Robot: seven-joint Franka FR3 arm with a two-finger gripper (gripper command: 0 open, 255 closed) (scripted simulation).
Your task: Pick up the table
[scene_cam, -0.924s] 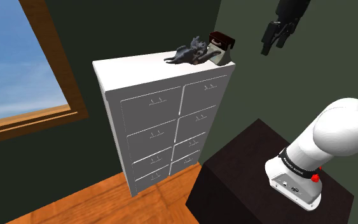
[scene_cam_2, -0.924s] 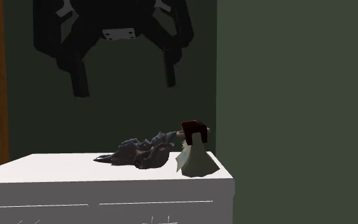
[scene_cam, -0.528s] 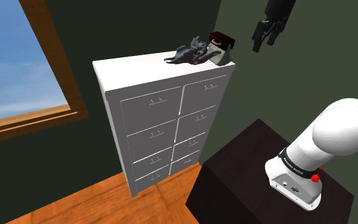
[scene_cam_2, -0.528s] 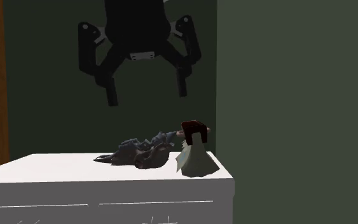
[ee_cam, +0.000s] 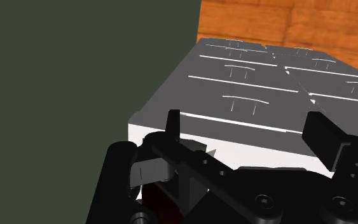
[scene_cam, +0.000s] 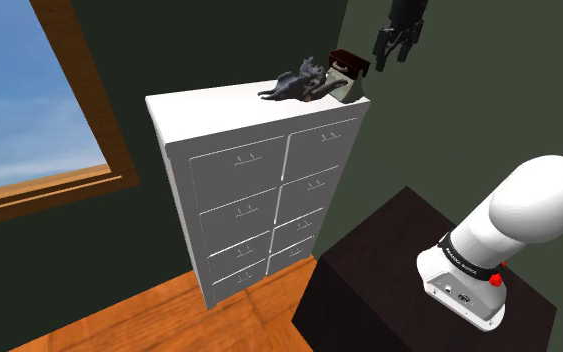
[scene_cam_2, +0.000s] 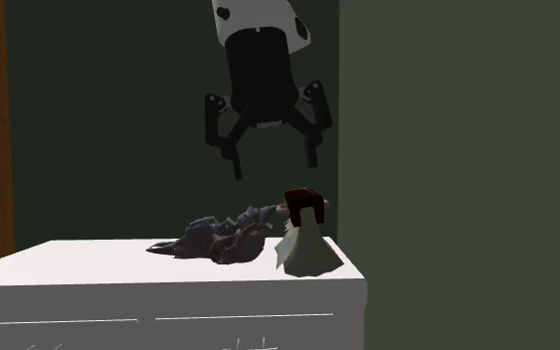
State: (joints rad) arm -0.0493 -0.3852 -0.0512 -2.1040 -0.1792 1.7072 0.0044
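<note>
Wide-open jaws above a white chest of drawers (scene_cam: 209, 105)

In the shoulder view, left to right: a wood-framed window (scene_cam: 29, 100); the chest; at its top's far right corner a grey cat figure (scene_cam: 294, 85) lying just beside a small object (scene_cam: 347, 75), dark red-brown on top and pale below; then the black jaws, empty, hanging above and right of it, apart.

Shoulder: high beside stand (scene_cam: 369, 285), down at dresser (scene_cam: 239, 190). Second exterior: close, level with dresser top. Wrist: down dresser front. All share dresser.
</note>
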